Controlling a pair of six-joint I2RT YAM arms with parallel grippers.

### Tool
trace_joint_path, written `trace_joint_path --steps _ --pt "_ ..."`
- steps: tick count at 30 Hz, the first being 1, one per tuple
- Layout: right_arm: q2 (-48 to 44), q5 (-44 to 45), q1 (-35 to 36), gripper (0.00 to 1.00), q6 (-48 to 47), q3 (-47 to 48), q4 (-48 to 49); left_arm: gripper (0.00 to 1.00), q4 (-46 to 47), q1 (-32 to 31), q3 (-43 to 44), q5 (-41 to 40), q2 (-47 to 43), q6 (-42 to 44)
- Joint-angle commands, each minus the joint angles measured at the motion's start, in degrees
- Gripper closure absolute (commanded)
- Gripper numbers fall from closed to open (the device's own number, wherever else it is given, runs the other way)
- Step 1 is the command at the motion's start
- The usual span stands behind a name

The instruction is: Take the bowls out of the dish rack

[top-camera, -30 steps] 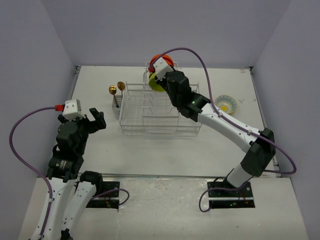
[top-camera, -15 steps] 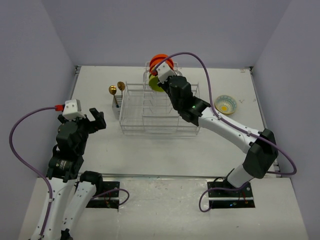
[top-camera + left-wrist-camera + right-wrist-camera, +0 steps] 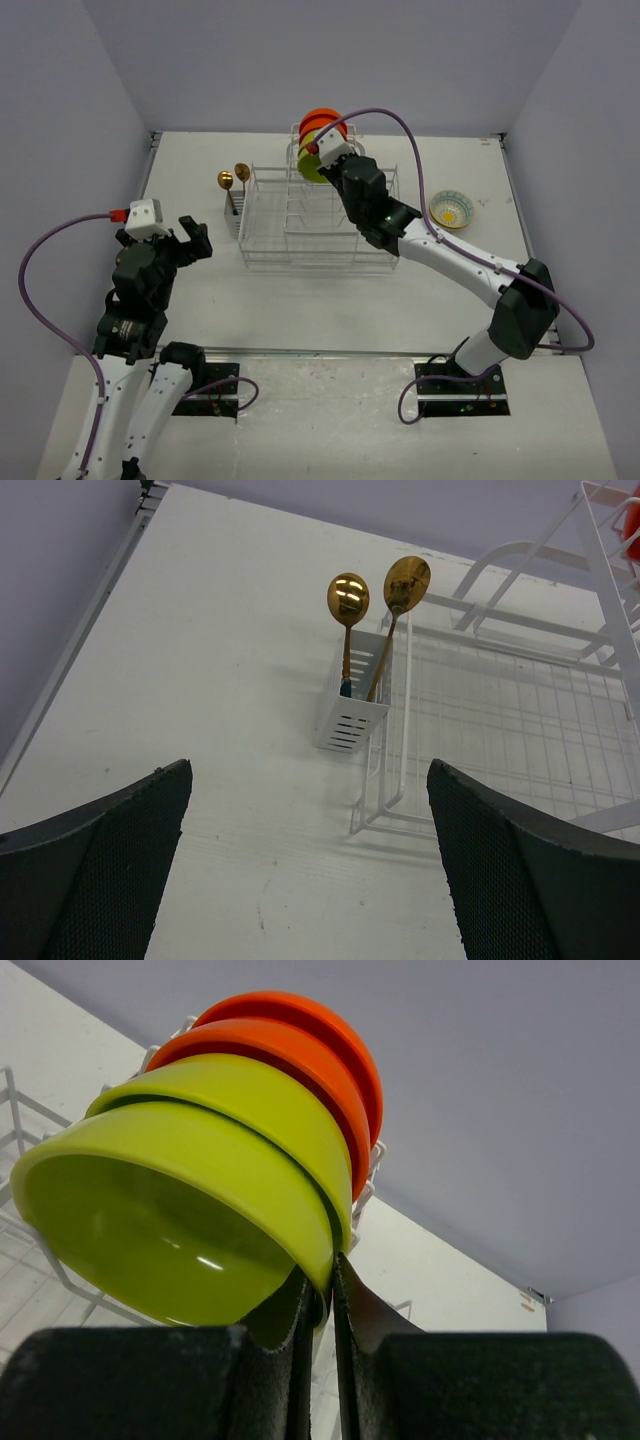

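Observation:
The white wire dish rack [image 3: 300, 225] stands mid-table. At its far end, two lime-green bowls [image 3: 190, 1210] and two orange-red bowls [image 3: 300, 1050] stand on edge in a row; they also show in the top view [image 3: 318, 135]. My right gripper [image 3: 325, 1295] is shut on the rim of the nearest lime-green bowl; in the top view the gripper [image 3: 322, 160] sits over the rack's back end. A pale patterned bowl with a yellow centre [image 3: 452, 208] lies on the table to the right of the rack. My left gripper [image 3: 310, 880] is open and empty, left of the rack [image 3: 520, 710].
Two gold spoons [image 3: 375, 590] stand in a small white cutlery holder [image 3: 352, 715] on the rack's left side; they also show in the top view [image 3: 233, 180]. Grey walls close in the table at the back and both sides.
My right gripper has shifted slightly to the right and nearer over the rack's back end, uncovering more of the orange-red bowls in the top view. The left arm has not moved.

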Motion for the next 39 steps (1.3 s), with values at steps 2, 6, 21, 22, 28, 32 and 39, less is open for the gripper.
trace_joint_path --steps 2,6,21,22,28,32,39 --pt "-3.75 0.6 -0.01 0.96 -0.45 -1.1 6.09 0.0 2.08 -0.13 0.05 -0.02 0.27 -0.26" --pt "-4.55 0.25 -0.01 1.0 -0.27 -2.34 8.38 0.0 2.08 -0.13 0.14 -0.19 0.44 -0.17" --pt "-7.45 -0.19 0.08 1.0 1.22 -4.18 11.02 0.0 2.08 -0.13 0.22 -0.81 0.71 -0.26" --pt "-7.71 -0.28 -0.01 1.0 1.4 -4.18 10.84 0.0 1.99 -0.13 0.14 -0.81 0.62 -0.26" --pt "-8.5 -0.89 -0.01 1.0 1.66 -4.53 10.23 0.0 1.99 -0.13 0.14 -0.98 0.62 -0.26" --pt "-9.55 -1.59 -0.01 1.0 2.36 -5.41 9.79 0.0 2.08 -0.13 0.14 -0.98 0.71 -0.26" --pt "-10.7 -3.79 -0.01 1.0 3.68 -6.12 8.56 0.0 2.08 -0.04 0.22 -0.98 0.88 -0.26"
